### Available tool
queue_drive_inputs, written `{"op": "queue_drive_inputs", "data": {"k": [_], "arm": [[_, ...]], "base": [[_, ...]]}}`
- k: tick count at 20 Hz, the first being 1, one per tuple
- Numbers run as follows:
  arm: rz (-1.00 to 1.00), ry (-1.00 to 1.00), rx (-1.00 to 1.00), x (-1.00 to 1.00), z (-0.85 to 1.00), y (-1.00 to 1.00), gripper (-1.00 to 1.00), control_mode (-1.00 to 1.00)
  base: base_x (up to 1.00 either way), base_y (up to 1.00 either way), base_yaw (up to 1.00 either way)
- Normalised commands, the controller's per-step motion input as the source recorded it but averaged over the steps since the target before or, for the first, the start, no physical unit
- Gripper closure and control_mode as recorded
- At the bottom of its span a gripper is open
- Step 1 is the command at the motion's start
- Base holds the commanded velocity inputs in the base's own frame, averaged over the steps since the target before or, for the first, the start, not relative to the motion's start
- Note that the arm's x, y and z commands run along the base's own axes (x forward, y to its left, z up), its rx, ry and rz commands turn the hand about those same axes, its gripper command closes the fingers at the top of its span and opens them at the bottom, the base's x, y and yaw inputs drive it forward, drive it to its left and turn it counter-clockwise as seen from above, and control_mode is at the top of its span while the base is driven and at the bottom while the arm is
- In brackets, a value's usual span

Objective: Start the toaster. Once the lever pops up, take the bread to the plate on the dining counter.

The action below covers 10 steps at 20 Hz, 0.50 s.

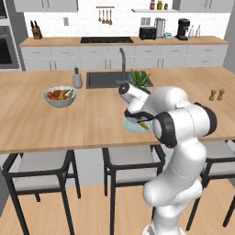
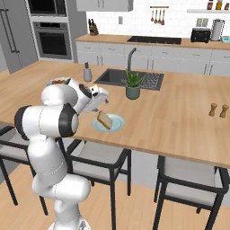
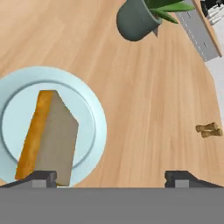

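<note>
the bread (image 3: 48,135) sits tilted on the plate (image 3: 94,113) on the dining counter (image 3: 144,109), and the gripper (image 3: 111,177) hangs just over it, fingers wide apart, holding nothing. best now: lift straight up, clear of the slice, without nudging that plate.

plate (image 1: 133,127): partly behind the arm | plate (image 3: 94,131): left, bottom cut off | plant pot (image 3: 135,19): top cut off | bowl (image 2: 58,81): largely hidden

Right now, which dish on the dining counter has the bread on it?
The flat pale blue plate beside the hand holds the bread; the deeper bowl further along holds fruit.
</note>
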Motion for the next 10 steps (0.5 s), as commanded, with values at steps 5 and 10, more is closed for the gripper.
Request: {"op": "queue_drive_inputs", "data": {"k": [5, 10], "arm": [[0.08, 0.0, 0.0, -0.15, 0.9, 0.07, -1.0, -1.0], [0.01, -0.02, 0.14, -0.46, 0.7, 0.0, -1.0, -1.0]], "base": [[0.0, 0.0, 0.0], [0.0, 0.0, 0.0]]}}
